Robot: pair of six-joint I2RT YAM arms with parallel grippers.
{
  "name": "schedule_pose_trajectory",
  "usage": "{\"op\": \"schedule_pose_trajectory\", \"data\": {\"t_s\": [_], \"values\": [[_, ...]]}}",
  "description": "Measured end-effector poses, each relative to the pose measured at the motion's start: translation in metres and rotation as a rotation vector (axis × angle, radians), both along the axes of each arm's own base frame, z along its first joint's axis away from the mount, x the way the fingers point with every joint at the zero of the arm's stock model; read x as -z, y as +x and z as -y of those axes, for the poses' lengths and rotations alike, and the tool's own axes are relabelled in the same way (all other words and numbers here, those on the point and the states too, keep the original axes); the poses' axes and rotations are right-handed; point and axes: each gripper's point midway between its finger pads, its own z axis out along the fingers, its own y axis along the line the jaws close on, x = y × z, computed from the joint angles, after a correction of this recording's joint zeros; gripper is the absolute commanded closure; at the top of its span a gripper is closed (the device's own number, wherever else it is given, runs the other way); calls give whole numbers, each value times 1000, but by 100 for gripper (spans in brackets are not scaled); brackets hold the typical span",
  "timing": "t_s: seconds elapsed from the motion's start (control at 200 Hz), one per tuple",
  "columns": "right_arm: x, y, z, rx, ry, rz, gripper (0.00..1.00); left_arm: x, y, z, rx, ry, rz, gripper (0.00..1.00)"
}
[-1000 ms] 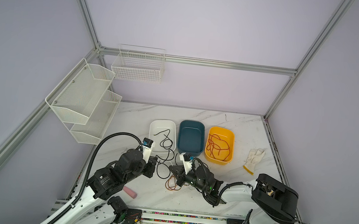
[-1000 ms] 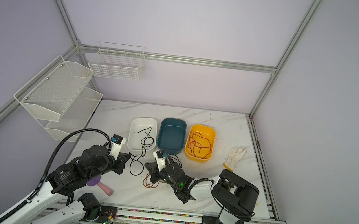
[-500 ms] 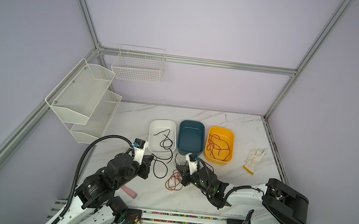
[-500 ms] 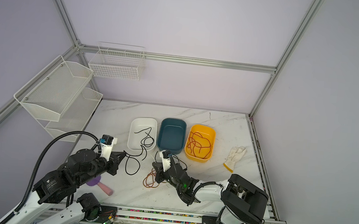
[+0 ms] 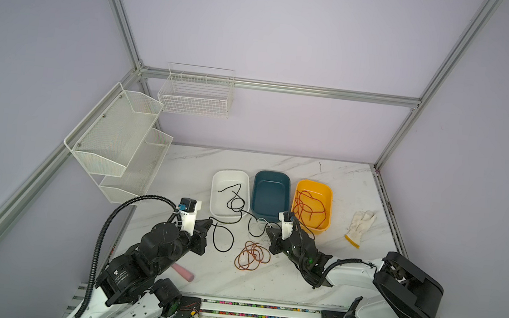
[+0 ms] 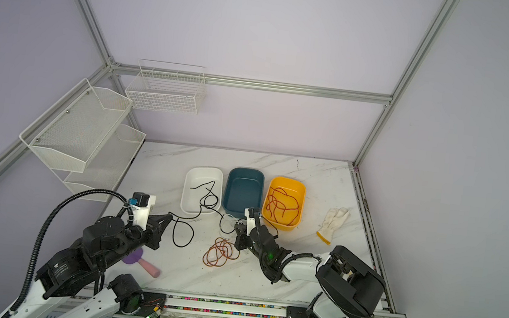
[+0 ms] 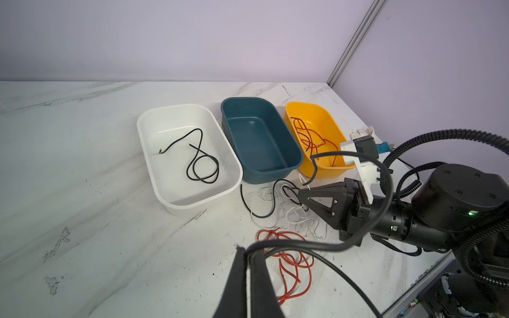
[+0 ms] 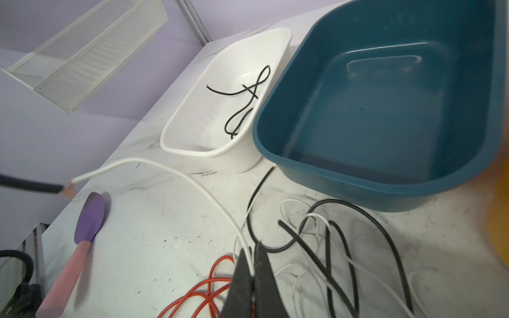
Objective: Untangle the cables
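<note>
**Untangling stage.** Left hand [image 7: 249, 256] is pinching a black cable [image 7: 292, 242]. Right hand [image 8: 252, 264] is clamping a white cable [image 8: 143, 160]. Other cables [image 5: 252, 255] are lying looped on the bench [image 5: 265, 281], between both hands and near the blue tub [image 5: 271, 194].

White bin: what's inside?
One looped black cable, both ends inside the white bin. Nothing else shows. The left wrist view shows nearly its whole floor, so little is hidden.

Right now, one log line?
left gripper: shut on thin black cable | right gripper: shut on thin white cable | task: unfinished
</note>
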Motion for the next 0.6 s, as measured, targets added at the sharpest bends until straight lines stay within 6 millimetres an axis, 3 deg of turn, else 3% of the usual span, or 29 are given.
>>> {"op": "schedule_pose_trajectory", "data": {"t_s": [0.17, 0.48, 0.605], "values": [[3, 4, 6, 27, 1, -28, 100, -29, -1, -5, -19, -31, 42, 100], [16, 15, 25, 98, -23, -82, 100, -125, -17, -18, -18, -150, 213, 100], [7, 11, 25, 75, 5, -67, 100, -130, -13, -14, -17, -145, 210, 100]]}}
